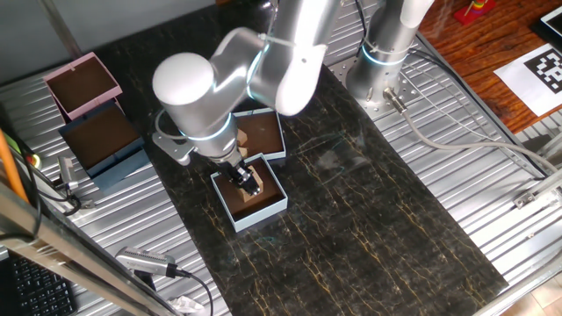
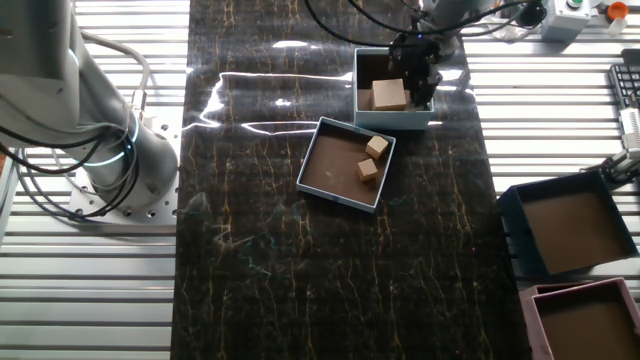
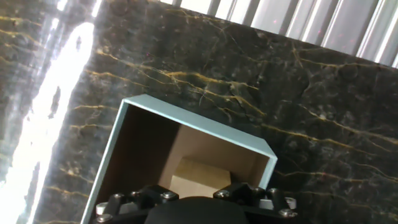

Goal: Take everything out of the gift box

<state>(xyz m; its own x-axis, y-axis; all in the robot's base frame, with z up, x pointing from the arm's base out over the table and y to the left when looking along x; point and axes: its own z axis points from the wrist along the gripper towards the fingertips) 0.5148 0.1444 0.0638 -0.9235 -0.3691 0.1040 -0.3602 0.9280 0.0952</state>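
Observation:
The gift box [image 1: 263, 213] is a small pale blue box with tall walls and a brown inside; it also shows in the other fixed view [image 2: 395, 120] and in the hand view [image 3: 199, 118]. One tan wooden block [image 2: 389, 95] lies inside it, and shows in the hand view [image 3: 199, 174] too. My gripper [image 1: 248, 184] reaches down into the box, right beside or over the block's edge [image 2: 418, 78]. It is open. Two more blocks [image 2: 377, 146] [image 2: 368, 170] lie in the shallow pale blue tray [image 2: 325, 165].
The shallow tray [image 1: 263, 132] sits right next to the gift box, partly behind my arm. A dark blue box [image 2: 570, 225] and a pink box [image 2: 590, 320] stand at the table's side on the ribbed metal. The arm's base [image 2: 100, 150] is on the opposite side.

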